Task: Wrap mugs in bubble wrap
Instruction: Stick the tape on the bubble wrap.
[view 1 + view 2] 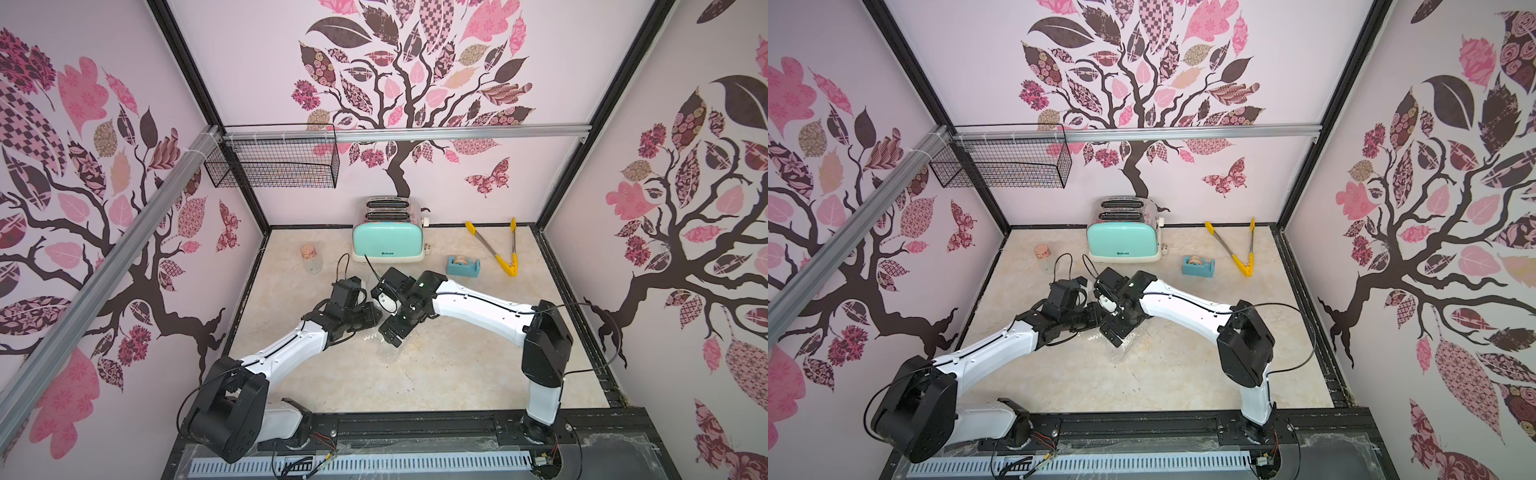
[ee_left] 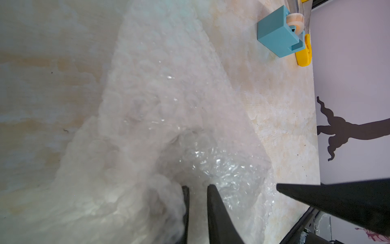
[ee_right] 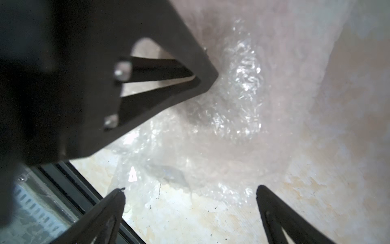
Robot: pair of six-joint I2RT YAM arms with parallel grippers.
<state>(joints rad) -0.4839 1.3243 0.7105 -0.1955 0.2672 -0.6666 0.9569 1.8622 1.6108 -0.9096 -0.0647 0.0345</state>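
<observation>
The bubble wrap [image 2: 158, 105] lies crumpled in a shiny, hazy heap on the marble table, mid-table under both wrists. My left gripper [image 2: 197, 187] is shut on a fold of it, and the wrap billows over one finger. In the right wrist view the wrap [image 3: 242, 95] rises beyond my right gripper [image 3: 191, 189], which stands wide open over bare table with nothing between its fingers. In both top views the two grippers meet tip to tip, the left gripper [image 1: 374, 313] beside the right gripper [image 1: 390, 336]. The mug is hidden.
A mint toaster [image 1: 388, 241] stands at the back wall, with a corked glass jar [image 1: 311, 257] to its left. A blue tape dispenser [image 1: 463, 266] and yellow tongs [image 1: 505, 249] lie to its right. A wire basket [image 1: 274, 162] hangs on the back rail.
</observation>
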